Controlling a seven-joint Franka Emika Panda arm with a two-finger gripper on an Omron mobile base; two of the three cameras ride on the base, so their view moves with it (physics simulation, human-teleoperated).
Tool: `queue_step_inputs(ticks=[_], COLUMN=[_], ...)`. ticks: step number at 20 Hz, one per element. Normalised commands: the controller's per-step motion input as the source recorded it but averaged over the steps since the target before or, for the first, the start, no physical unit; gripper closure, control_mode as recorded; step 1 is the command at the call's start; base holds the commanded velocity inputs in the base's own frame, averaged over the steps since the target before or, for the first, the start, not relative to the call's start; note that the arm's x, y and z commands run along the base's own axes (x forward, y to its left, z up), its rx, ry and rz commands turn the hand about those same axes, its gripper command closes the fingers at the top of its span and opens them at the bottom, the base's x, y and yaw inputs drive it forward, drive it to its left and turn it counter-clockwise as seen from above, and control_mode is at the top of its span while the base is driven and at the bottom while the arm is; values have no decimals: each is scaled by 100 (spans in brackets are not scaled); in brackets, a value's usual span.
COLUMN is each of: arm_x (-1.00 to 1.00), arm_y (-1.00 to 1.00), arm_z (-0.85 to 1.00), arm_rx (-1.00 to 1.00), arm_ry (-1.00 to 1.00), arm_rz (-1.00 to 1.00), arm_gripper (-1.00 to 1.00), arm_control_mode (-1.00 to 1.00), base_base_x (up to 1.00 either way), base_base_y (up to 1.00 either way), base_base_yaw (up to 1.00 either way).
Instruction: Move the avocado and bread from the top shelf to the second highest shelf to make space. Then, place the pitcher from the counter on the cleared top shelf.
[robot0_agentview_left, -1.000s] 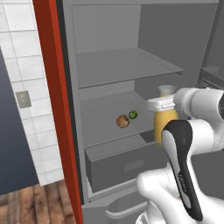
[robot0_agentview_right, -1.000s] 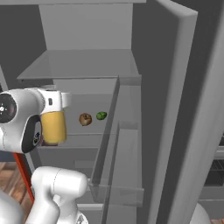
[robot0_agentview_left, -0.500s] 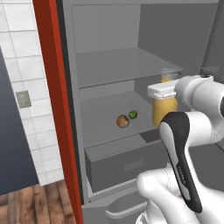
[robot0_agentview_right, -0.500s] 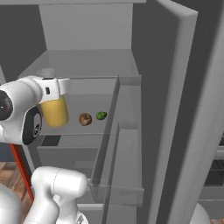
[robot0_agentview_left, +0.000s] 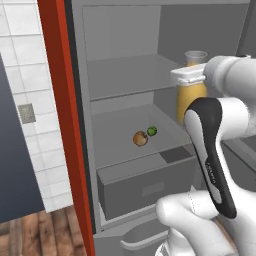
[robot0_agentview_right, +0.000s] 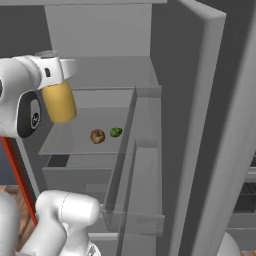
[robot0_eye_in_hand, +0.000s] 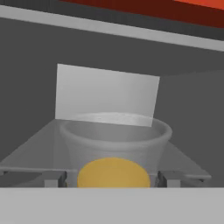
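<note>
The tall yellow-orange pitcher with the pale whitish neck (robot0_agentview_left: 190, 92) is held by the two-finger gripper (robot0_agentview_left: 189, 76) of the white arm, the jaws being closed around its neck just below the rim. It is carried upright in front of the open fridge, level with the front edge of the wide pale-grey top shelf (robot0_agentview_left: 127, 75), and no contact with that shelf can be made out. In the right base view the pitcher (robot0_agentview_right: 59, 100) hangs below the white hand (robot0_agentview_right: 54, 69), left of the shelf's front corner. In the hand view the pitcher's round pale rim (robot0_eye_in_hand: 114, 127) and yellow inside are seen from above, with the flat top shelf (robot0_eye_in_hand: 26, 151) spreading just behind it.

The small rounded orange-brown bread roll (robot0_agentview_left: 140, 139) and the small dark-green avocado ball (robot0_agentview_left: 152, 131) are lying on the wide grey second highest shelf (robot0_agentview_left: 115, 142), close beside each other, the avocado to the right and slightly further back; whether they touch cannot be told. They are seen again in the right base view, the bread (robot0_agentview_right: 97, 136) left of the avocado (robot0_agentview_right: 115, 132). A boxy grey drawer (robot0_agentview_left: 145, 187) is set below that shelf. A red cabinet edge (robot0_agentview_left: 65, 125) stands left of the fridge, beside a white tiled wall (robot0_agentview_left: 25, 75).
</note>
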Motion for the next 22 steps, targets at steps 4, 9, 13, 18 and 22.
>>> queue_step_inputs(ticks=[4,9,13,18,22], arm_x=[11,26,50,61,70], arm_y=[0,0,0,0,0], arm_z=[50,24,1,0,0], arm_rx=[0,0,1,7,13], arm_ry=[-16,-7,0,3,0], arm_rz=[0,0,0,0,0], arm_gripper=[100,100,100,100,100], arm_control_mode=[-100,-100,-100,-100,-100], base_base_x=[0,0,0,0,0], base_base_y=[0,0,0,0,0], base_base_yaw=[0,0,0,0,0])
